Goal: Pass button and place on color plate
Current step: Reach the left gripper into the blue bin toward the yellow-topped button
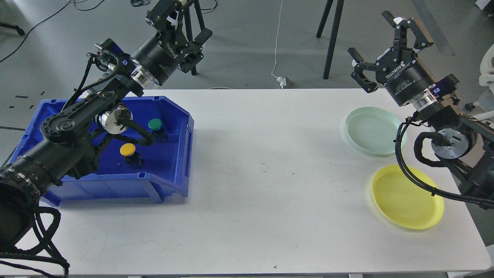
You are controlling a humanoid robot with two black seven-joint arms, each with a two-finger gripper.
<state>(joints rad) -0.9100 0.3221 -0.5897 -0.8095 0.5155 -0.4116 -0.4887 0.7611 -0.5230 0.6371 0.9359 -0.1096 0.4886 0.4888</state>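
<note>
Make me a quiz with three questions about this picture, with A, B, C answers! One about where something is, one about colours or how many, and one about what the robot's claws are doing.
1. Where are the buttons?
A. In the blue bin
B. On the yellow plate
C. On the floor

2. How many plates are on the table?
A. One
B. Two
C. Four

3. What is the right claw doing?
A. Squeezing a button
B. Pressing on a plate
C. Open and holding nothing

Answers:
1. A: the green button and the yellow button both sit inside the blue bin.
2. B: there is a green plate and a yellow plate on the table.
3. C: the right claw is up in the air with its fingers spread and nothing between them.
</note>
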